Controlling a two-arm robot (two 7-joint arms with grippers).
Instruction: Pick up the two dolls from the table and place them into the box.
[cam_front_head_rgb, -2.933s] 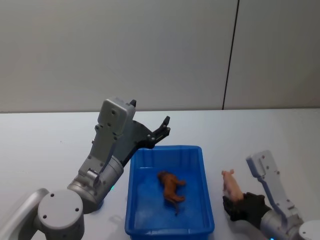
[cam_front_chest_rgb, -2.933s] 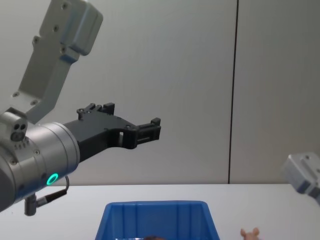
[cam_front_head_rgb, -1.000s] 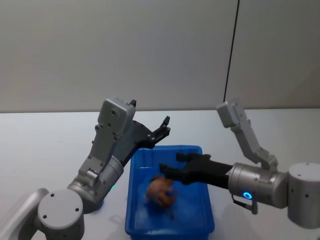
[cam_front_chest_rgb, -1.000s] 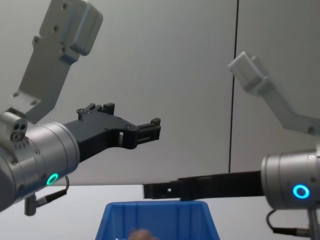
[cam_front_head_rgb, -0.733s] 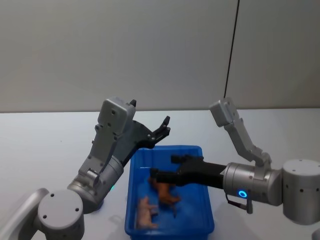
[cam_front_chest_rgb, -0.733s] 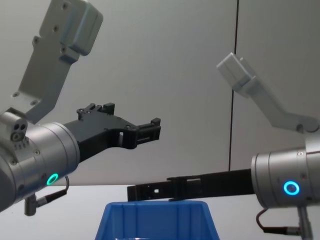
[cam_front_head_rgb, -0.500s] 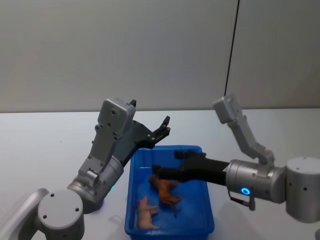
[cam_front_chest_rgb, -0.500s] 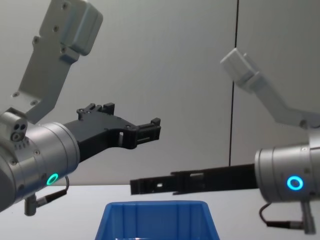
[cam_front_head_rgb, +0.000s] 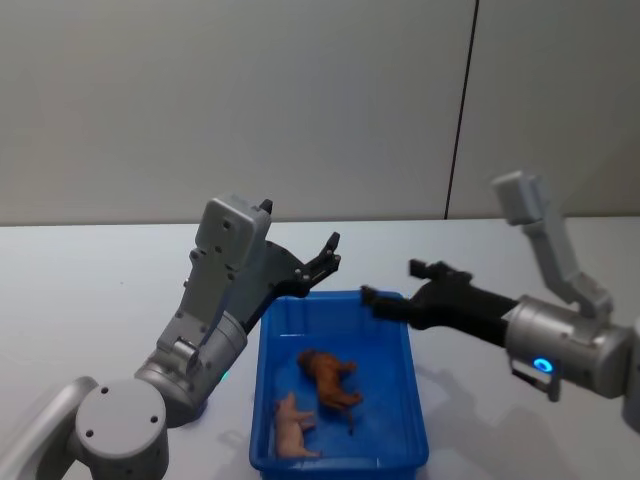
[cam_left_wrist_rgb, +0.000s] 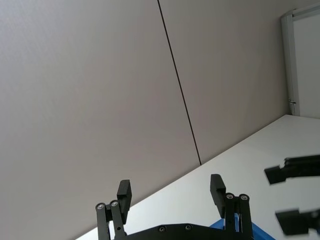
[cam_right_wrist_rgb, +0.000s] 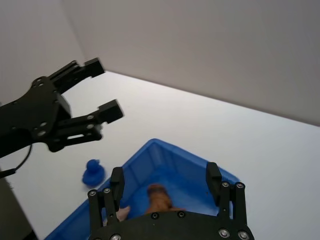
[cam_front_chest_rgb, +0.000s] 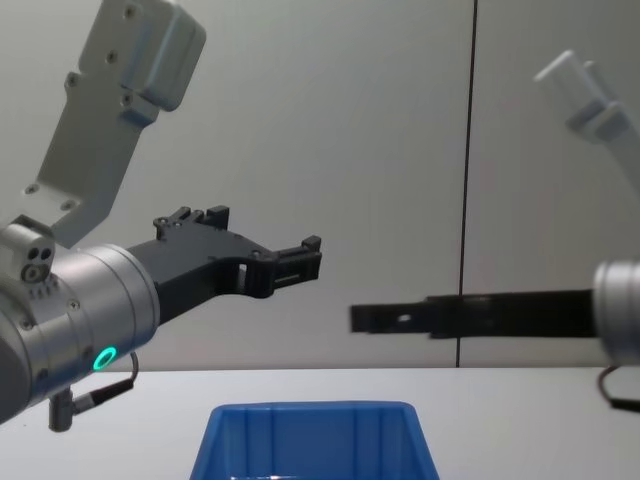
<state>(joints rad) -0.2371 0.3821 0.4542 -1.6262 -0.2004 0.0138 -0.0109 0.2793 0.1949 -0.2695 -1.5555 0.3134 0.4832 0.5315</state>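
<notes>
1. Right now I see the blue bin (cam_front_head_rgb: 335, 297) sitting on the white table (cam_front_head_rgb: 80, 290), low between my two arms;
2. inside it the brown fuzzy doll (cam_front_head_rgb: 328, 378) lies near the middle of the floor; the pale pink doll (cam_front_head_rgb: 292, 428) lies just beside it, nearer me and toward my left;
3. my right gripper (cam_front_head_rgb: 397, 284) hangs above the bin's far right corner, jaws apart, holding nothing;
4. my left gripper (cam_front_head_rgb: 325, 255) is raised over the bin's far left edge, jaws spread apart too, nothing between them.
</notes>
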